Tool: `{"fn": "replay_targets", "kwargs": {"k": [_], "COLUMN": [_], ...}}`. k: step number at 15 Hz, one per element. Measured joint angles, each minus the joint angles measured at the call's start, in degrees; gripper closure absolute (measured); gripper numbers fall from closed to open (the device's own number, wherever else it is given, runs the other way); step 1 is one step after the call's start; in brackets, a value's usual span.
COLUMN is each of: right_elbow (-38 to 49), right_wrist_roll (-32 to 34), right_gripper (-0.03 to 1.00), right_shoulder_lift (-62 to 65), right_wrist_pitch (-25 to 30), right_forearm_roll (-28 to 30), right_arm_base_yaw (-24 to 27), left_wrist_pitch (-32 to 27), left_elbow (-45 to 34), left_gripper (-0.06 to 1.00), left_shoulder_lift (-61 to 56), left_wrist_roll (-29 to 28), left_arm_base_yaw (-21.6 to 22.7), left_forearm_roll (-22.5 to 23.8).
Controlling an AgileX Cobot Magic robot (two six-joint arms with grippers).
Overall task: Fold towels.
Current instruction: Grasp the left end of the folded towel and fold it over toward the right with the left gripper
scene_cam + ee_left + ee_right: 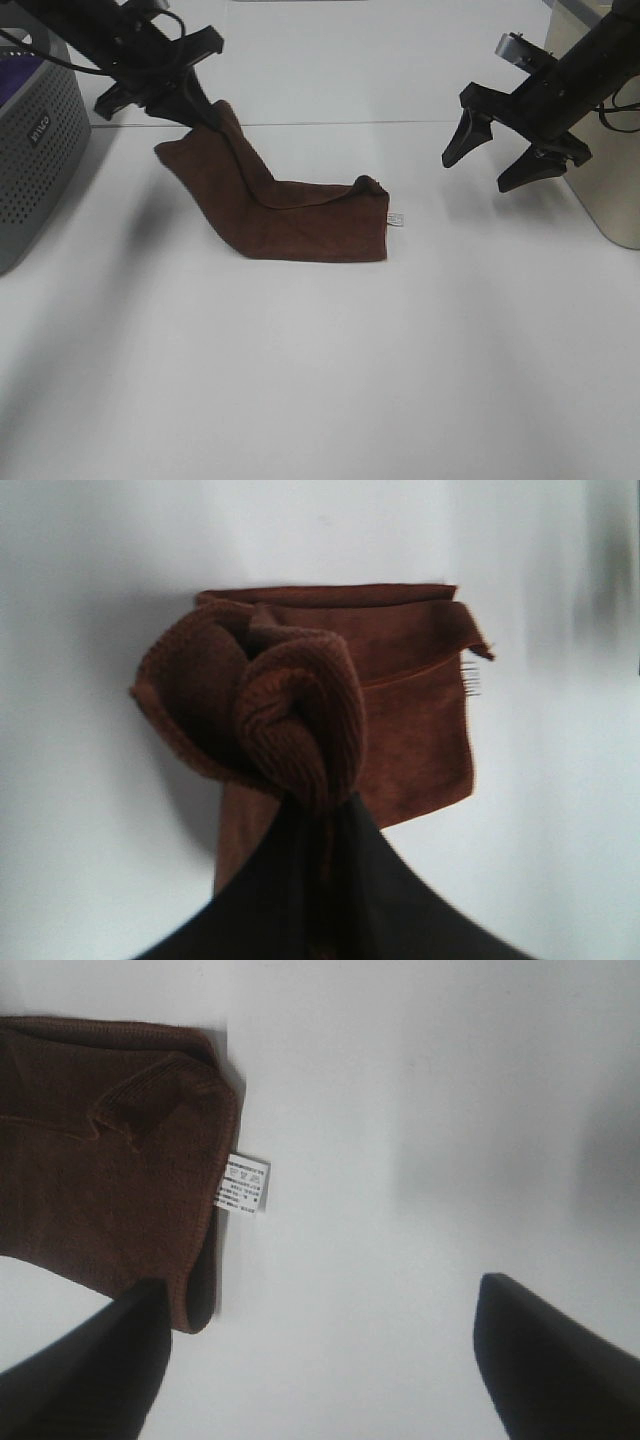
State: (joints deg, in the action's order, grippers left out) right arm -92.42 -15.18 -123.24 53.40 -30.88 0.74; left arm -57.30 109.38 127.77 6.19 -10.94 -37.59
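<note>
Here, one towel (290, 215), two grippers, one basket (35, 150).

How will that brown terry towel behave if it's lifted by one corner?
Probably floppy: the dark reddish-brown terry towel sags from the left end effector down to the white table. Likely light, since one pinched corner carries it.

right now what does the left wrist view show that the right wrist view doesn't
Only the left wrist view: the left gripper shut on a bunched corner of the towel, holding that corner up off the table. Only the right wrist view: the right gripper open with nothing in it, and the white tag plainly visible at the towel's edge. Both: the reddish-brown towel lying partly folded on the white table.
</note>
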Motion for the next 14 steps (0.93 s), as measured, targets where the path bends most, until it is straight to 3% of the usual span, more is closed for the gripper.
{"fn": "replay_targets", "kwargs": {"k": [4, 7, 9, 10, 12, 14], "right_elbow": [0.0, 0.0, 0.0, 0.0, 0.0, 0.0], "right_wrist_roll": [0.06, 0.11, 0.17, 0.17, 0.17, 0.17], "right_gripper": [0.18, 0.18, 0.18, 0.18, 0.18, 0.18], "right_shoulder_lift": [0.0, 0.0, 0.0, 0.0, 0.0, 0.0], "right_wrist_pitch": [0.0, 0.0, 0.0, 0.0, 0.06, 0.06], "right_forearm_roll": [-0.17, -0.17, -0.17, -0.23, -0.4, -0.46], "right_arm_base_yaw": [0.0, 0.0, 0.0, 0.0, 0.0, 0.0], "left_wrist_pitch": [8.82, 14.84, 17.36, 18.22, 19.54, 19.88], "left_elbow": [0.34, 0.52, 0.52, 0.52, 0.52, 0.52], "left_gripper": [0.9, 0.89, 0.77, 0.65, 0.42, 0.34], "left_shoulder_lift": [3.78, 7.51, 9.05, 9.4, 9.51, 9.51], "left_wrist_roll": [-0.52, -3.04, -5.33, -5.61, -5.67, -3.38], "left_arm_base_yaw": [-8.88, -12.49, -13.29, -13.46, -13.87, -13.87], "left_forearm_roll": [-5.67, -6.3, -6.47, -7.45, -11.97, -17.7]}}
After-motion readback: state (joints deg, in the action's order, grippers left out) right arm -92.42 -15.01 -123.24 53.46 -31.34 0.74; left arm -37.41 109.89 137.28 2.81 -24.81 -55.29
